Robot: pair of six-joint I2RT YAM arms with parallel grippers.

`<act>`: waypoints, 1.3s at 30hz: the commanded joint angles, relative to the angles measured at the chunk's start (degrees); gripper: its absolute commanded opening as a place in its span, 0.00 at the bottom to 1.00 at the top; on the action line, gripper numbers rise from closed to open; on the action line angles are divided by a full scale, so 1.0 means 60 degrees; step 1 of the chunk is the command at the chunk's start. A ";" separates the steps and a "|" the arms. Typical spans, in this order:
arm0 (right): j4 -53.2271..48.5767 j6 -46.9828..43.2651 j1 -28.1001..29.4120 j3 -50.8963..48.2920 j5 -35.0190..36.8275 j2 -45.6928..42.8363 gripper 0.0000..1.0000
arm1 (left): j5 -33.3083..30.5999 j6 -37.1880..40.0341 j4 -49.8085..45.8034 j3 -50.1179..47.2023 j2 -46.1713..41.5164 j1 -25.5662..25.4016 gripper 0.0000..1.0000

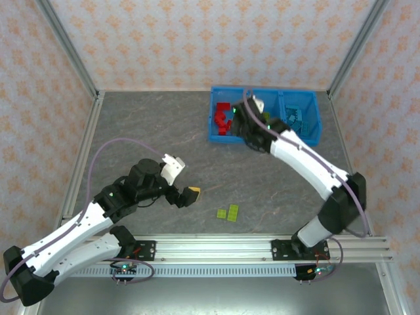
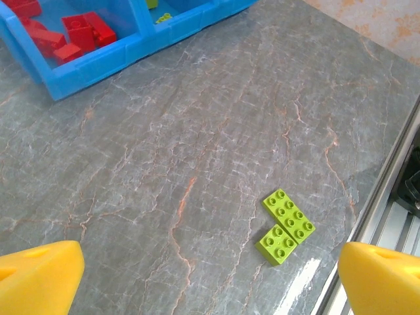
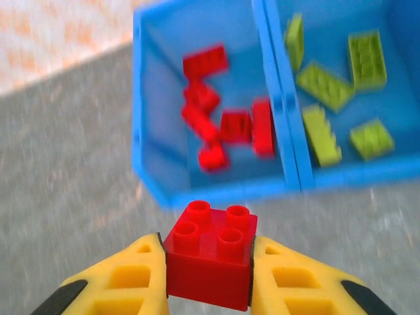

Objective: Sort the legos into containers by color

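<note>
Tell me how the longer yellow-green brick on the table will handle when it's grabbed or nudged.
The longer yellow-green brick looks like rigid moulded plastic, so it probably won't flex in a grip. Lying flat, studs up, it should slide rather than roll or tip. The smaller brick seems to touch it, so a push would likely shove both.

We read this as a robotics lab cell: patterned panels (image 1: 197, 39) on aluminium posts (image 1: 67, 46) enclose the grey tabletop (image 1: 164, 131) around the left gripper (image 1: 191, 195), with a slotted mounting rail (image 1: 216, 246) along the table's near edge.
</note>
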 commanded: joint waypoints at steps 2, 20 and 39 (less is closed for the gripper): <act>-0.0161 -0.0894 -0.0994 0.2206 -0.0897 0.2407 0.27 | -0.0466 -0.0745 -0.0221 0.0080 0.0247 -0.0132 1.00; -0.1337 -0.1148 -0.1544 0.1128 -0.1606 0.0265 0.80 | -0.2463 -0.6312 0.0276 0.0269 0.2200 -0.1417 0.87; -0.1975 -0.0567 -0.1547 -0.3237 -0.0147 -0.4232 0.93 | -0.2491 -0.6244 -0.0644 0.3347 0.8837 -0.4217 0.61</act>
